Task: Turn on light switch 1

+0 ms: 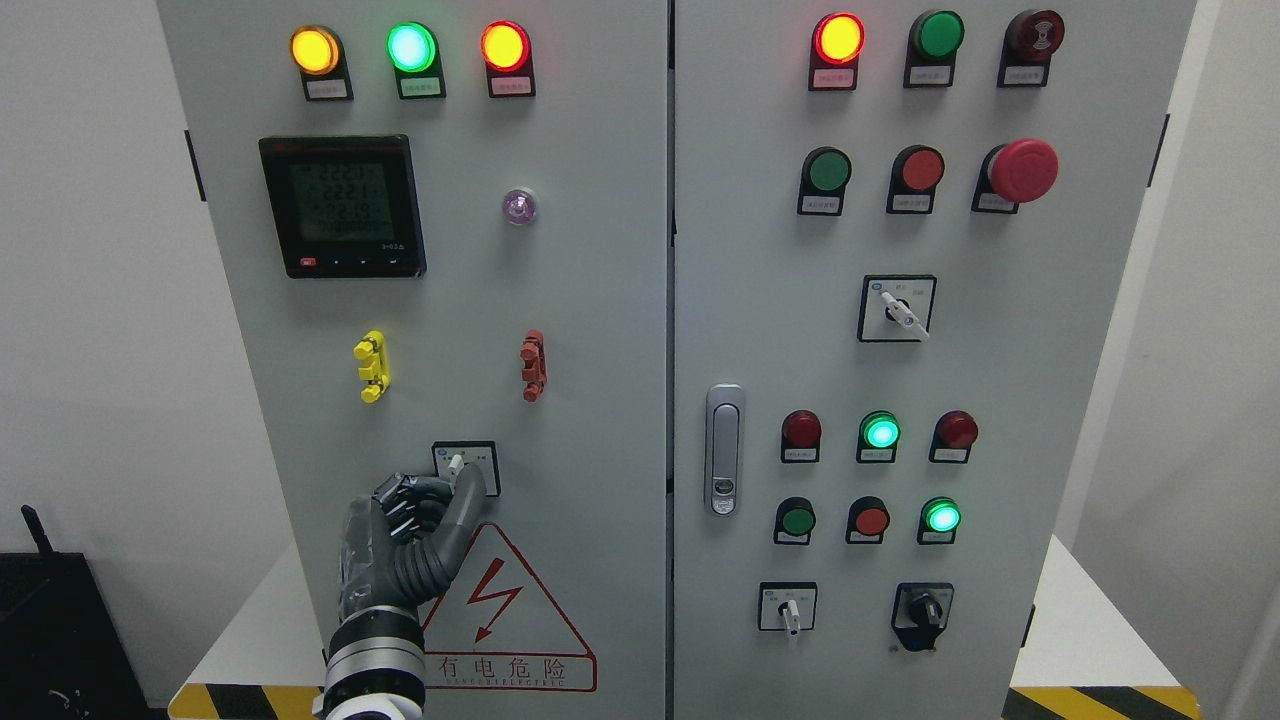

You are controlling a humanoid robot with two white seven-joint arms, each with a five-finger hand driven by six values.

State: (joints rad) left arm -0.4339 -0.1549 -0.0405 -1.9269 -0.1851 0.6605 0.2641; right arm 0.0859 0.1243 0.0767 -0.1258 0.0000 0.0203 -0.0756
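Low in the left half of the frame, the left hand (425, 515) has its fingers curled, thumb and forefinger seemingly pinching the white lever of light switch 1 (457, 465); next likely comes a careful twist.

Matt grey painted metal cabinet (600, 300)

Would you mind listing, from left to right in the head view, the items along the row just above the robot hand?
Yellow handle → red handle → door latch → dark red lamp → lit green lamp → dark red lamp.
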